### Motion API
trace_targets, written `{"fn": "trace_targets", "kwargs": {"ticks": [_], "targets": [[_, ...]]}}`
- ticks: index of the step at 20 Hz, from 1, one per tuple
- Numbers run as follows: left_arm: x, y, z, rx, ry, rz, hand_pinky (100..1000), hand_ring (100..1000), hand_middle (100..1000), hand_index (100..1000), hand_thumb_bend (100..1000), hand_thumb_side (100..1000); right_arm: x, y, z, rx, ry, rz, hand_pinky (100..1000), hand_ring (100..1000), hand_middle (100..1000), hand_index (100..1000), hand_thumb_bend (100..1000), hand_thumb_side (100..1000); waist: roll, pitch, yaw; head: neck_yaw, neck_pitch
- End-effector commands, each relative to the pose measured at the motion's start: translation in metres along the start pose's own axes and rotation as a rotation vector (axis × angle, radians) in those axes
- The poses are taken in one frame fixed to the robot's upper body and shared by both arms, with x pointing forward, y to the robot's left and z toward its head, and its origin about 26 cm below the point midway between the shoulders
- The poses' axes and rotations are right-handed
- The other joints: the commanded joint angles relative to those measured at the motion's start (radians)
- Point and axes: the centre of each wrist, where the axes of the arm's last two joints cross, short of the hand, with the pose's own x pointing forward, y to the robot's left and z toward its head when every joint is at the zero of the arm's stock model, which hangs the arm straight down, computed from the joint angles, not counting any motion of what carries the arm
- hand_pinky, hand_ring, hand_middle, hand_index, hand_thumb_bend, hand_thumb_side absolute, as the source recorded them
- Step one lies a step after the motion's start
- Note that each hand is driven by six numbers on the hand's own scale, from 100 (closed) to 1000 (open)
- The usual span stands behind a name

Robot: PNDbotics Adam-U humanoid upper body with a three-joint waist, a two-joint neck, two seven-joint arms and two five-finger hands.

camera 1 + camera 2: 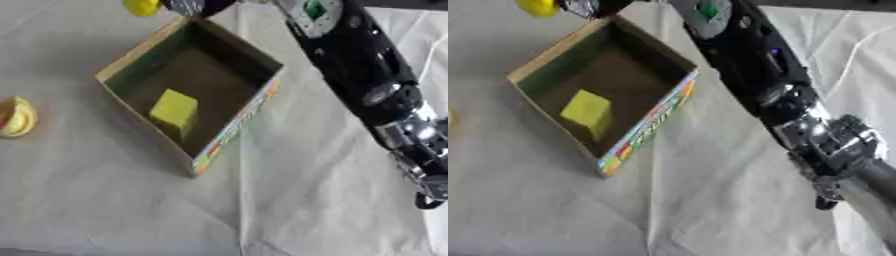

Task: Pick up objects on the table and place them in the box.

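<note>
At 9 o'clock of the left eye view we see a yellow-orange rounded thing (16, 117) lying on the surface (105, 210), which is draped in pale cloth, well apart from the box. The open cardboard box (229, 131) sits tilted at about 11 o'clock of centre, with a yellow block (173, 111) resting on its floor near the lower-left wall. At 12 o'clock, just beyond the far corner of the box, we see a small yellow object (538, 6) touching the right hand (588, 7), which is mostly cut off by the top edge; we cannot tell if its fingers are curled round the object or spread. The right arm (367, 85) runs from 12 o'clock down to 4 o'clock, black with silver joints, passing beside the right wall of the box.
</note>
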Motion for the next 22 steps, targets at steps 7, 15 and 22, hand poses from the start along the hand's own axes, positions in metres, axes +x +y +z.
{"fn": "trace_targets", "kwargs": {"ticks": [7, 15, 22], "targets": [[0.004, -0.004, -0.01, -0.045, -0.023, 0.03, 812, 759, 756, 839, 100, 348, -0.014, 0.038, -0.003, 0.126, 0.037, 0.089, 782, 687, 514, 693, 100, 211, 0.003, -0.006, 0.007, -0.012, -0.019], [0.003, -0.003, -0.006, -0.054, 0.005, 0.024, 812, 758, 756, 839, 100, 372, -0.017, 0.038, 0.011, 0.24, 0.03, 0.207, 945, 963, 858, 978, 100, 220, 0.002, -0.01, -0.004, -0.001, -0.014], [0.003, -0.003, -0.004, -0.057, 0.013, 0.023, 811, 758, 756, 839, 100, 371, -0.016, 0.026, 0.016, 0.188, 0.035, 0.202, 934, 942, 825, 940, 100, 122, 0.007, -0.014, -0.011, 0.0, -0.01]]}}
